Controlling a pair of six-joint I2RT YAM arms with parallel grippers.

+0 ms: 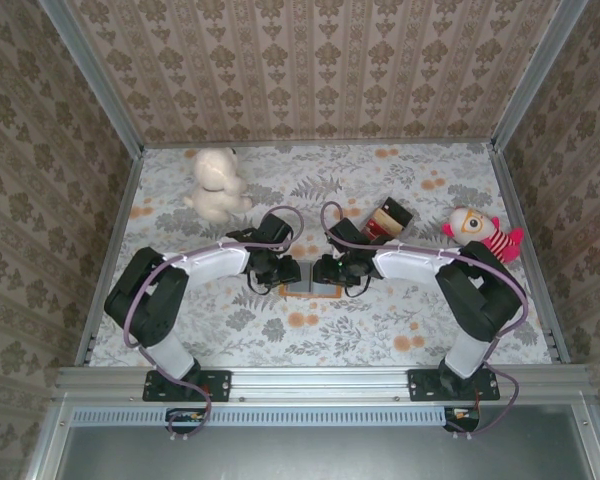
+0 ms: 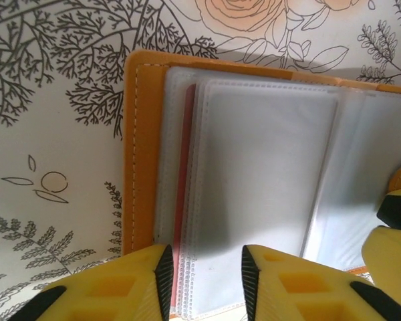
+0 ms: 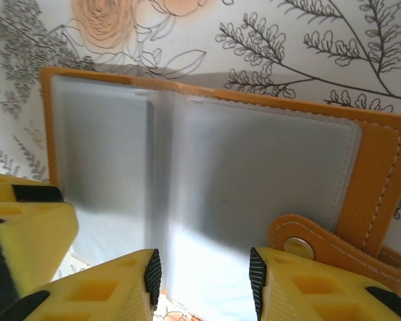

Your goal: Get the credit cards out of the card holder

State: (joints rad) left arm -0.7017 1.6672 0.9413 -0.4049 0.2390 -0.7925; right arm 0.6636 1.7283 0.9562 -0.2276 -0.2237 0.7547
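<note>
The card holder [image 1: 310, 289] lies open on the bench [image 1: 400, 325], its long axis side to side. The left tool [image 2: 207, 271], half open, straddles the page stack holding a red credit card [image 2: 184, 174] just ahead. The right tool [image 3: 204, 271], half open, hovers over the other half.

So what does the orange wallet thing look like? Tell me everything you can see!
The card holder lies open and flat on the flowery tablecloth, between the two arms. Its cover looks like orange-tan leather with pale stitching. A strap with a metal snap lies loose at one end. Inside are cloudy plastic pocket pages, and a red card peeks out from behind them. The left pincer straddles the pages' edge and the right pincer hovers over the other half, jaws apart.
</note>
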